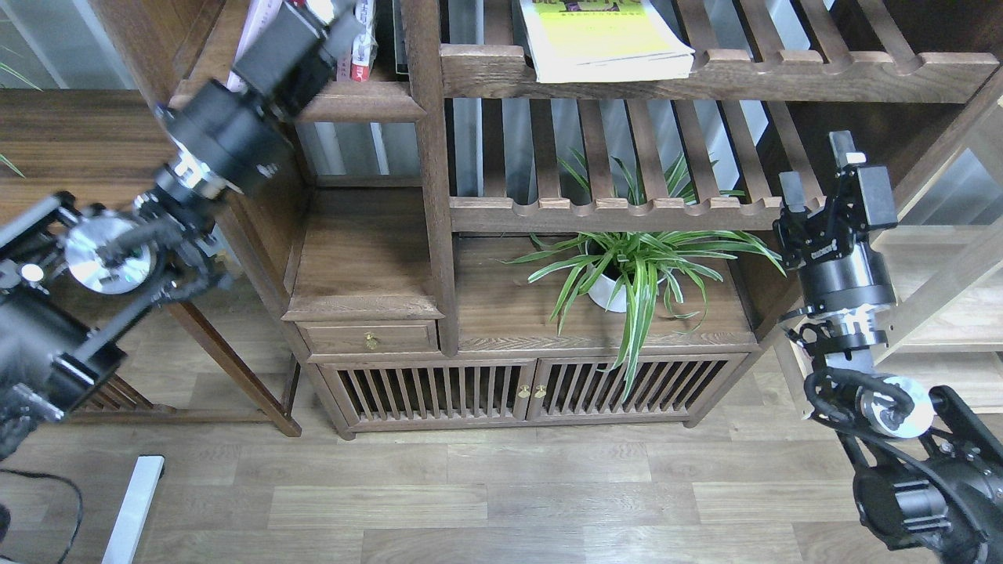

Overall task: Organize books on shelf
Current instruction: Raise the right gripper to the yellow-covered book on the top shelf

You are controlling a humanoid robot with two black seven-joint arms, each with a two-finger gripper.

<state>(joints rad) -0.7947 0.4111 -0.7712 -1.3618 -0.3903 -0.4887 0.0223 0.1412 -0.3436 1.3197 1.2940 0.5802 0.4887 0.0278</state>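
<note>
The shelf is a solid dark-brown plank at the upper left of the bookcase. A pale lilac book and a red book stand on it, both cut off by the top edge. My left gripper reaches up between them, right beside the red book. Its fingers run out of the frame, so its grip is unclear. A yellow-green book with white page edges lies flat on the upper slatted rack. My right gripper is open and empty, off the right end of the lower slatted rack.
A potted spider plant stands on the cabinet top under the lower slatted rack. Below are a small drawer and slatted cabinet doors. A vertical post divides shelf from racks. A white bar lies on the floor.
</note>
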